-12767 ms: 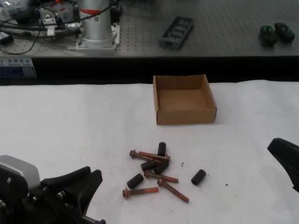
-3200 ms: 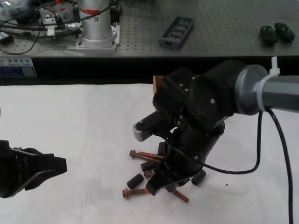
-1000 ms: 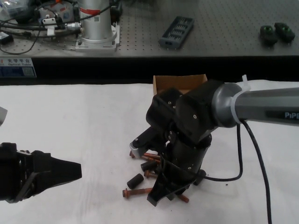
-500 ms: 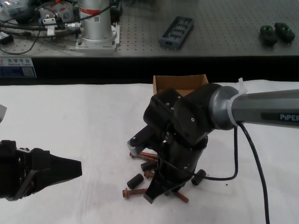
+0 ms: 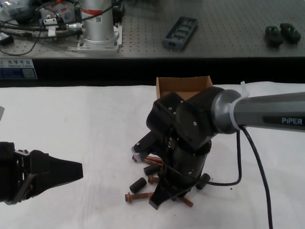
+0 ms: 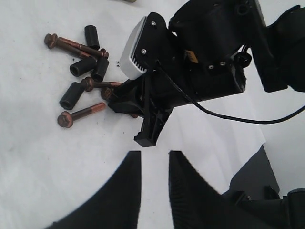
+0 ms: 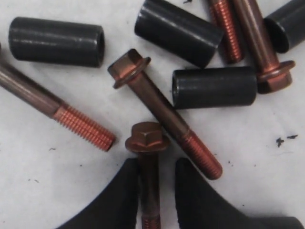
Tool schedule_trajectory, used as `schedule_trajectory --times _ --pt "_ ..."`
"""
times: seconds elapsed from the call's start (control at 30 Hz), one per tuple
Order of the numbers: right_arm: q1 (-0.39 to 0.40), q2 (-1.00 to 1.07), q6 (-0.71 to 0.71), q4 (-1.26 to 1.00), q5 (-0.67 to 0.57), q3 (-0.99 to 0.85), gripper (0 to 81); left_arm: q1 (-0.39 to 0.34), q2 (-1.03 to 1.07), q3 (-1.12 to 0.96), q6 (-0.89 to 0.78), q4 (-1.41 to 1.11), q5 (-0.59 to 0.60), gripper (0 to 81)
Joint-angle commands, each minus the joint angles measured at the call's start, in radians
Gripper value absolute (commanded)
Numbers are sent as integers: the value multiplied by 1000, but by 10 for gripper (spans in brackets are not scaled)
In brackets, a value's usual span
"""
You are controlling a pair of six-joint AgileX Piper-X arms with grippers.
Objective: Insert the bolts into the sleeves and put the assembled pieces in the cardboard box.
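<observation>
Several copper bolts and black sleeves lie loose in a pile on the white cloth (image 5: 71,119). My right gripper (image 5: 161,199) points down into the pile's near side. In the right wrist view it (image 7: 156,167) is open by a narrow gap, its fingers on either side of the shank of one bolt (image 7: 147,138) that lies flat. Another bolt (image 7: 164,117) and a sleeve (image 7: 214,87) lie just beyond. My left gripper (image 5: 76,169) hovers at the left, apart from the pile, slightly open and empty (image 6: 155,155). The cardboard box (image 5: 183,85) stands behind the right arm, partly hidden.
One sleeve (image 5: 203,181) lies apart at the pile's right, a bolt (image 5: 140,195) and a sleeve (image 5: 138,184) at its left. Behind the cloth is a perforated metal bench with a silver post (image 5: 97,24) and a dark tray (image 5: 180,31).
The right arm came in from the right and lowered its gripper onto the pile; then it settled slightly lower and leftward. The left gripper edged away from the pile.
</observation>
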Motion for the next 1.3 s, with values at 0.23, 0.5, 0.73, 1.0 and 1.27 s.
schedule_trajectory --times 0.23,0.5,0.73,1.0,1.27 --pt "2 16 25 29 -4 1 83 4 -14 -11 -7 -5 10 158" --pt "2 12 35 41 -142 1 1 4 -14 -11 4 -5 1 158" --pt "-25 -76 115 -16 -352 1 1 4 -11 -11 164 -5 -34 158" --pt "-90 -318 115 -130 -381 3 1 4 -7 -11 262 -5 -129 158" --pt "-120 -472 156 -149 -469 3 1 -64 173 -11 381 -5 -156 158"
